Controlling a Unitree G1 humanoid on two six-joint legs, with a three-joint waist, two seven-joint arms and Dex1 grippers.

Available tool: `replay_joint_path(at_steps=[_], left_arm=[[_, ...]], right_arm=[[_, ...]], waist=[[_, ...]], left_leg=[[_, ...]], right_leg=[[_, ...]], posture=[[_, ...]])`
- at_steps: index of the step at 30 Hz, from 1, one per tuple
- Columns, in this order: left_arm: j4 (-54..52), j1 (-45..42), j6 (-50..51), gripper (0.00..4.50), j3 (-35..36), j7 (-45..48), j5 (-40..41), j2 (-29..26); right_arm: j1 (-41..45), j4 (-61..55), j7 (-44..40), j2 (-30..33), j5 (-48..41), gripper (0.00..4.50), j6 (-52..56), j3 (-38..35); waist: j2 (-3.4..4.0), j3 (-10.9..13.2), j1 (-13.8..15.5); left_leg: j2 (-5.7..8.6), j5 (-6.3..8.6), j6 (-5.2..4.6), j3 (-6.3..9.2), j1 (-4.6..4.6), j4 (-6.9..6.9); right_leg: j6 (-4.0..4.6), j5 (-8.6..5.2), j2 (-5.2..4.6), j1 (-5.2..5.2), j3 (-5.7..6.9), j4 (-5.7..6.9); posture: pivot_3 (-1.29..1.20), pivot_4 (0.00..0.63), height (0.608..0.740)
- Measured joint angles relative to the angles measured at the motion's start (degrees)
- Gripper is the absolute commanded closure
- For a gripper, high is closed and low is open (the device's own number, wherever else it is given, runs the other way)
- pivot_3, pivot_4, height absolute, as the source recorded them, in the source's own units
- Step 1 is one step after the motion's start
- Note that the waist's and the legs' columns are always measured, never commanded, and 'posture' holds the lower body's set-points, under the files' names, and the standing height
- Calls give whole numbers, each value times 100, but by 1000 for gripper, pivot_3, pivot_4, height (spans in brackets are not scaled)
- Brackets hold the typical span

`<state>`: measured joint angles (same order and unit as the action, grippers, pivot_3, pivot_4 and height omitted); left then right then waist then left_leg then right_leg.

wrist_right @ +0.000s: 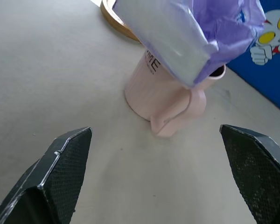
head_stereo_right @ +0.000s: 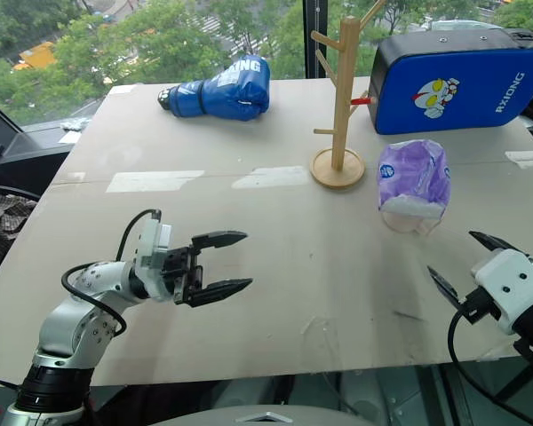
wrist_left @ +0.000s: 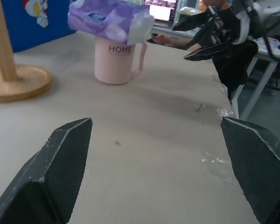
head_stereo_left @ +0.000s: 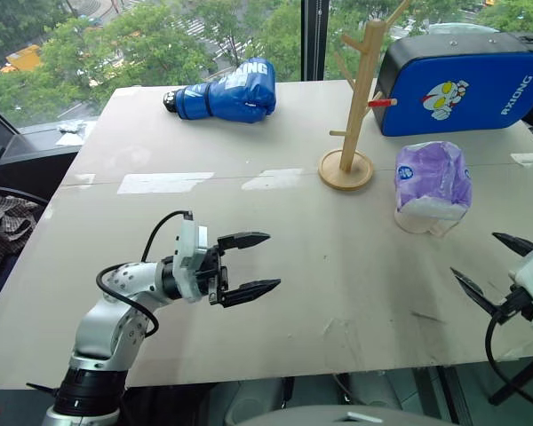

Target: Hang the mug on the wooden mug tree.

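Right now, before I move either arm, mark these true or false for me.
1. The mug stands upright on the table. True.
2. The purple-and-white plastic bag lies beside the mug, clear of it. False: it sits on top of the mug, covering its mouth.
3. A mug already hangs on the wooden mug tree. False: its pegs are bare.
4. The right hand is open and holds nothing. True.
5. The left hand grips the blue boxing glove. False: it is open and empty, and the glove lies at the table's far side.
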<state>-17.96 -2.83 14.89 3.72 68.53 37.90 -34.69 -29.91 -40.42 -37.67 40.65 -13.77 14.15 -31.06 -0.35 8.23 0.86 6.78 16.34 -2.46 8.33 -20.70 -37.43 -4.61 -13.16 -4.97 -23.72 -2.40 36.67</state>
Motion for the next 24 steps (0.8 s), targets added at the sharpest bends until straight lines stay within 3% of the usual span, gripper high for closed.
replay_joint_path(at_steps=[7,24], left_arm=[[-332,-273,228,0,41,-193,532,183],[-634,-110,353,0,275,-597,845,241]], right_arm=[[703,2,-48,313,251,53,22,-1],[2700,619,47,942,1268,53,400,1610]], waist=[[-3,2,-13],[-20,13,-4]], left_leg=[[-1,0,0,-1,1,0],[0,-1,1,-1,-3,-1]], right_leg=[[0,0,1,0,-2,1],[1,0,1,-2,0,-4]], posture=[[0,150,740],[0,150,740]])
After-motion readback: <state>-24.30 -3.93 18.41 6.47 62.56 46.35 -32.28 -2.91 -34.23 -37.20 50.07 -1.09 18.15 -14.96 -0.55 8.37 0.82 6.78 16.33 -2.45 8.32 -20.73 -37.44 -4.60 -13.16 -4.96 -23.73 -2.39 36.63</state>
